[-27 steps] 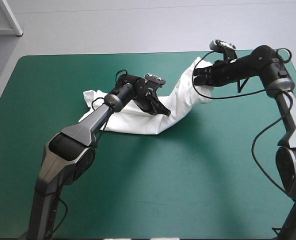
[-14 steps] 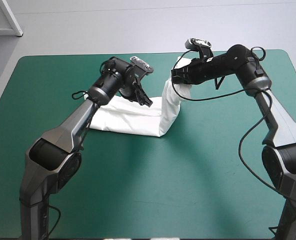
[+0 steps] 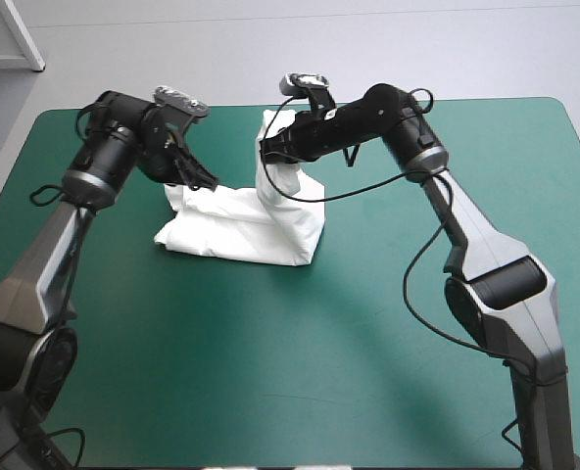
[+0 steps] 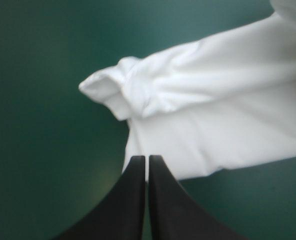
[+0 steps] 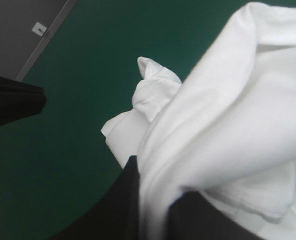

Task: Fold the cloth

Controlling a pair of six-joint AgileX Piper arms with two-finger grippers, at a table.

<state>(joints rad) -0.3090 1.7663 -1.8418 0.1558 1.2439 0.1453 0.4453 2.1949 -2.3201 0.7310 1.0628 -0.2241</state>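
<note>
Lying on the far half of the teal-green cover (image 3: pixel 368 343), left of the middle, the T-shirt (image 3: pixel 236 230) is resting as a long white bundle. The right gripper (image 3: pixel 268 149) is reaching in from the right over the table's far side and is pinching the bundle's right-hand end. That end is rising off the table as an upright flap and is hanging from the black fingers above the rest of the cloth. Seen from the right wrist, the two fingers are standing all but closed, with a thick white fold passing between them and spilling to one side, so the grip on the T-shirt is plain. The left gripper (image 3: pixel 210 183) is hovering at the bundle's far left corner, pointing down toward the cloth. From the left wrist its fingers are pressing together into one pointed arch with only a hairline slit between them, gripping nothing. The tip is sitting over the T-shirt's edge, and it is not touching the fabric. Just ahead of that tip a sleeve (image 4: pixel 108 92) is sticking out from the bundle, its cuff rolled and facing the bare cover. The two grippers are standing near each other but apart
</note>
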